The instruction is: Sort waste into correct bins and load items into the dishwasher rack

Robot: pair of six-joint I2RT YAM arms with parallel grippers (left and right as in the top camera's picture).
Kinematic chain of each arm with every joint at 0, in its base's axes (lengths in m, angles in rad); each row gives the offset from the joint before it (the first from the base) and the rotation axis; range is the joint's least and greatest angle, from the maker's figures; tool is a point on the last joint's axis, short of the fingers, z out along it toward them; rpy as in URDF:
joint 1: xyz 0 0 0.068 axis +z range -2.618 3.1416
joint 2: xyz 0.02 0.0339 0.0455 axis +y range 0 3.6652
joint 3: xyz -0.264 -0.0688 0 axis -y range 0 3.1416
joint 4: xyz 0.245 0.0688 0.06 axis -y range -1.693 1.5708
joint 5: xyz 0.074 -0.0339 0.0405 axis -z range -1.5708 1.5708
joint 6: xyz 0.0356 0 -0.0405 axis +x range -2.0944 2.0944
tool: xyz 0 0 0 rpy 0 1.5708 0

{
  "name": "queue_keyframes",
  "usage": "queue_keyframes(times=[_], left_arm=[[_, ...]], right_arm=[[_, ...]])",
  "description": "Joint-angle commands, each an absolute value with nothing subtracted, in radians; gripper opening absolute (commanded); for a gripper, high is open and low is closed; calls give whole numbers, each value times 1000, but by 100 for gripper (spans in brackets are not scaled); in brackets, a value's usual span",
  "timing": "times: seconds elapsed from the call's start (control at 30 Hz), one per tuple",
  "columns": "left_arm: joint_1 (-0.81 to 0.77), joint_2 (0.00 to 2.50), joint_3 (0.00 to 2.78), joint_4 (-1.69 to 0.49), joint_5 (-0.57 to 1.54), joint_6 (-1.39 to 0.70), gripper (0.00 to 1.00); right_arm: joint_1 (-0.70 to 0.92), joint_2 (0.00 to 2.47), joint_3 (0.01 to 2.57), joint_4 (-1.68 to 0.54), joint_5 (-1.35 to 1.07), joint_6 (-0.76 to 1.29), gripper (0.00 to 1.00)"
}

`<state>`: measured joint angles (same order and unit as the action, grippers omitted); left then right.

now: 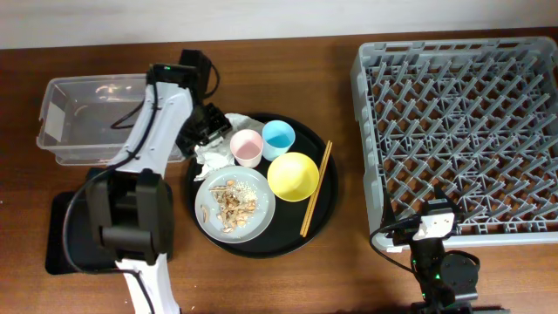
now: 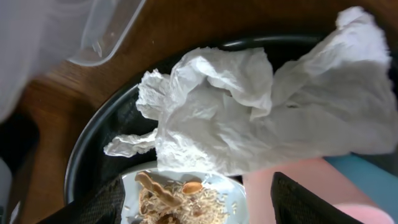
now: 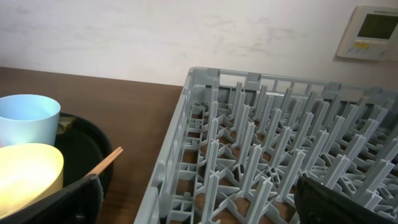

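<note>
Cups [image 1: 247,146] number two, with one bowl [image 1: 293,175], one plate [image 1: 260,220], two chopsticks [image 1: 316,189].

Waste and dishes are grouped between the bins and the rack.
A crumpled white tissue [image 2: 249,118] is spread just beside the pink cup [image 1: 247,147]; the light-blue cup [image 1: 278,138] and yellow bowl [image 1: 293,175] are set upright nearby. Beige scraps [image 1: 231,202] are heaped on the pale-grey plate [image 1: 261,212]. Chopsticks [image 1: 316,190] are laid along the bowl's right. The clear tub [image 1: 61,131] and black tray [image 1: 61,235] are placed left, the grey rack [image 1: 367,157] right.
</note>
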<state>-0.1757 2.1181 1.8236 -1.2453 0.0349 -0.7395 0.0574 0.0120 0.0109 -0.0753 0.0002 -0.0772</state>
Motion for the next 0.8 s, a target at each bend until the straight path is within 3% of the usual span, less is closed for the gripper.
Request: queue_keyframes(times=[0.0,0.27,0.53,0.63,0.77], left_arm=[[-179,2146,1833,-1249,-23,-803,75],[-180,2149,1763,-1257,-27,-873,75],[-181,2149,1648,-1126,-25,-886,75],[-180,2149,1648,-1126,-23,-886,59],[-181,2149,1648,-1126,-22,-886,56]], right_arm=[[51,6,6,-82,9,-66,99],[51,6,6,-82,9,-66,99],[51,6,6,-82,9,-66,99],[51,6,6,-82,9,-66,99],[51,6,6,-82,9,-66,99]])
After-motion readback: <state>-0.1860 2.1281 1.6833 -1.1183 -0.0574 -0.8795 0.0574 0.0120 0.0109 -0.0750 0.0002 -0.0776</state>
